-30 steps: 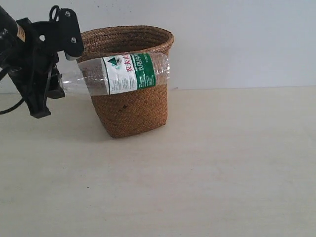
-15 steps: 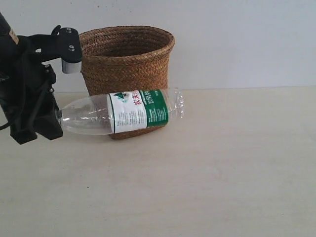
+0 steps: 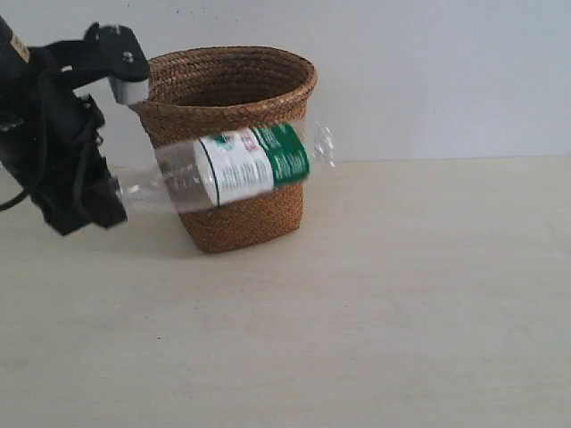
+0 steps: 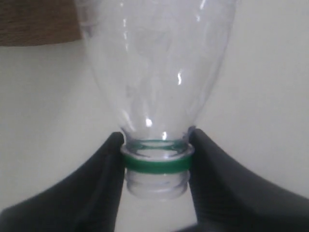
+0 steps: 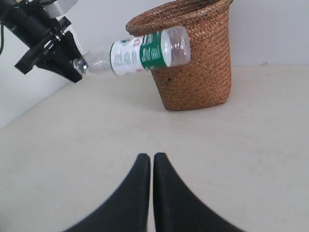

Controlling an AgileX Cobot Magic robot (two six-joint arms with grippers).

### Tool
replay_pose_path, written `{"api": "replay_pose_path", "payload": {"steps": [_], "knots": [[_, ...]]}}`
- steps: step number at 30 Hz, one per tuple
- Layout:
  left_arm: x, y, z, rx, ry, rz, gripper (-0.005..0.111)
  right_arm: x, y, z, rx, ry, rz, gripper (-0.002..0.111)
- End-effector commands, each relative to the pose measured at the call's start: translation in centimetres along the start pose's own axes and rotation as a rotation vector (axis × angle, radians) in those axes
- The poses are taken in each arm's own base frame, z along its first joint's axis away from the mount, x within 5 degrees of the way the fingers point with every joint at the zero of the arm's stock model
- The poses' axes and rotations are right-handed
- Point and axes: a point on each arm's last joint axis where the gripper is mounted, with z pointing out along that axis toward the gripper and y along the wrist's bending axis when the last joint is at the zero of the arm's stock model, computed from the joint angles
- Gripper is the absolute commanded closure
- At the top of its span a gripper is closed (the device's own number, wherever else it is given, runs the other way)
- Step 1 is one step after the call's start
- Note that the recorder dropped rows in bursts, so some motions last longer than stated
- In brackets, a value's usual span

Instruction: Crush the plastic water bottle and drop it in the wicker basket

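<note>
Clamping hard, the left gripper [image 4: 155, 159] pinches the plastic water bottle [image 3: 241, 165] at the neck, one jaw on either side of the green ring [image 4: 154, 163]. From that grip the bottle runs straight out and away from the jaws. Its long axis is close to level, its base is tipped a little upward, and it hangs clear of the table [image 3: 375, 312]. The body looks round and full, not yet crushed, though it is blurred in the exterior view.

Just beyond the bottle stands the wicker basket [image 3: 241, 218]. Its rolled rim sits higher than the bottle, and the labelled middle crosses in front of the woven wall. I cannot tell whether they touch.

Well apart from all this, the right gripper [image 5: 152, 157] hangs over bare tabletop with its jaws pressed together on nothing. The bottle's base is the end turned its way.

My read is that the squeeze needs that second arm on the free end, and the basket wall crowds the approach.
</note>
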Motion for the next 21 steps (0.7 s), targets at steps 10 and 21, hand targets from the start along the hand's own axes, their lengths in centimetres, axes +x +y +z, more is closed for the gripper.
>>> {"api": "replay_pose_path", "payload": {"steps": [10,21], "knots": [[-5.4,8.3,-6.9,-0.528,-0.24,-0.258,0.044,0.3,0.0,0.0,-0.009,0.019,0.011,0.108],[-4.3,7.6,-6.5,-0.467,-0.113,-0.288,0.051,0.3,0.0,0.0,-0.008,0.015,0.007,0.108]]}}
